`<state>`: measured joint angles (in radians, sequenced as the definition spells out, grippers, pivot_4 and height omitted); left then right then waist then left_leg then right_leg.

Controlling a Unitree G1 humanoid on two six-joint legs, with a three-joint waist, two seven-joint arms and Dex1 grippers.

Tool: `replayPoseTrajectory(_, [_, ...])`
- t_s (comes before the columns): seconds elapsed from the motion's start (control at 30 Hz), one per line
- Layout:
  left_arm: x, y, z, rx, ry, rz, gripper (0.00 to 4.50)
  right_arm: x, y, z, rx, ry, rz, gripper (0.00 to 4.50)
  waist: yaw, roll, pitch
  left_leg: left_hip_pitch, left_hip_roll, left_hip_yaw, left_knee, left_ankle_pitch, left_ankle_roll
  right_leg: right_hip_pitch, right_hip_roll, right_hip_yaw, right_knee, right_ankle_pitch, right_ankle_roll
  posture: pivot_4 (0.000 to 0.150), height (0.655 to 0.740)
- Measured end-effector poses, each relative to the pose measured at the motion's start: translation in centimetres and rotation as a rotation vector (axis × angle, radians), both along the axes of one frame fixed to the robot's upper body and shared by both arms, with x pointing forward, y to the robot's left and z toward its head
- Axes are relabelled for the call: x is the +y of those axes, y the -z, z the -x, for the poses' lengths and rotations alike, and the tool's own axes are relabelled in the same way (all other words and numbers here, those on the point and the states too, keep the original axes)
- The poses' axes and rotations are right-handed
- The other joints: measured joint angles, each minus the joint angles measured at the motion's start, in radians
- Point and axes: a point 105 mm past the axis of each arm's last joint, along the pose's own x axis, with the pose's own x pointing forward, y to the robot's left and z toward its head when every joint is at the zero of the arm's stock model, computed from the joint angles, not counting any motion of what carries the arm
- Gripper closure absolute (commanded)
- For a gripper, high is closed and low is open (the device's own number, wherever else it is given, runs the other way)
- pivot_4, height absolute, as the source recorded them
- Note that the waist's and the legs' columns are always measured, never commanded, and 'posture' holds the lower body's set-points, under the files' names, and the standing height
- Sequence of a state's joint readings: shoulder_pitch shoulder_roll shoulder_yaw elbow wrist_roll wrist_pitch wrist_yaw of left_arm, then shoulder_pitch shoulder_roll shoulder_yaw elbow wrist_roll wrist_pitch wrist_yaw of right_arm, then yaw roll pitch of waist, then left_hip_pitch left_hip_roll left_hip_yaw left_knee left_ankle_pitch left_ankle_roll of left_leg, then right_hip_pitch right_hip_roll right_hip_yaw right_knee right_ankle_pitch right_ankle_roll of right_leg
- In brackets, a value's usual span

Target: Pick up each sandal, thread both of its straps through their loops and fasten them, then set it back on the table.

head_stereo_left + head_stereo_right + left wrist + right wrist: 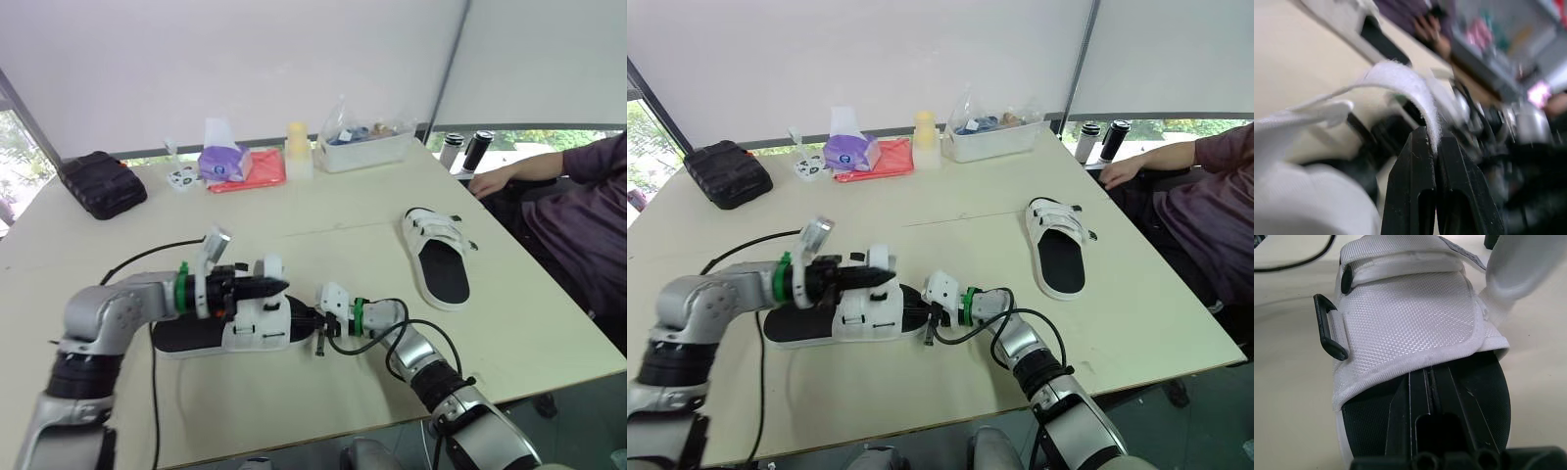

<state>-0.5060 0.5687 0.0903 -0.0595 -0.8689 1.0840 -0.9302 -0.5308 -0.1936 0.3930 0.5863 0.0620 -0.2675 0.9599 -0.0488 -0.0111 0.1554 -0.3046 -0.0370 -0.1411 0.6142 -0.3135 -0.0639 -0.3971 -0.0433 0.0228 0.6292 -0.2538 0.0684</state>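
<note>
— What lies beyond the left pincer (279, 287)?
— Black pouch (103, 183), tissue pack (225, 162), red cloth (260, 169), pale bottle (298, 149), clear tub (367, 148), along the bench's (343, 211) far edge.
— The person (578, 211)?
— Well right of the right pincer (306, 319).

light: bright, diffuse daylight through blinds (245, 69) | shadows: soft | left wrist view: blurred beyond strap (1400, 81)

Open tabletop (343, 211) is left between the near sandal (260, 328) and the far sandal (443, 274), whereas the near sandal is hemmed in by the left gripper (279, 287), the right gripper (299, 318) and a black cable (157, 248), and the far edge is lined by a pouch (103, 183) and a container (364, 149).
</note>
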Motion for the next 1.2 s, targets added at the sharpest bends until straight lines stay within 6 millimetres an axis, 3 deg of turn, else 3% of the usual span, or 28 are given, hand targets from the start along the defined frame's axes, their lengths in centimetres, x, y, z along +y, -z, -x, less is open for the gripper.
replayPoseTrajectory(0.13, [-0.4,1.0,-1.3,0.077,-0.097,0.053,4.46,0.1,0.0,0.0,0.000,-0.002,0.000,4.50,-0.002,0.001,0.000,0.000,0.000,0.000,-0.001,0.001,-0.002,0.000,0.000,0.000,0.000,0.000,0.001,0.150,0.7400])
replayPoseTrajectory(0.3, [-0.2,3.7,-0.4,0.174,-0.142,0.040,4.46,0.0,0.0,0.0,0.001,0.003,-0.002,4.50,0.000,0.001,0.000,0.001,0.000,0.000,-0.001,0.003,-0.005,0.000,0.000,0.000,0.000,0.000,0.000,0.150,0.7400])
replayPoseTrajectory(0.8, [0.8,3.0,1.3,0.212,-0.144,0.110,4.46,0.0,0.1,0.0,0.001,0.008,-0.002,4.50,-0.001,0.001,0.000,0.000,0.000,0.000,-0.002,0.003,-0.007,0.001,-0.001,0.000,-0.001,0.000,0.000,0.150,0.7400])
replayPoseTrajectory(1.2, [0.7,3.8,2.1,0.126,-0.080,-0.032,4.46,0.0,0.1,0.0,0.002,0.009,-0.003,4.50,0.000,0.001,0.000,0.000,0.000,0.000,-0.002,0.003,-0.007,0.000,-0.001,0.000,-0.001,0.000,0.000,0.150,0.7400])
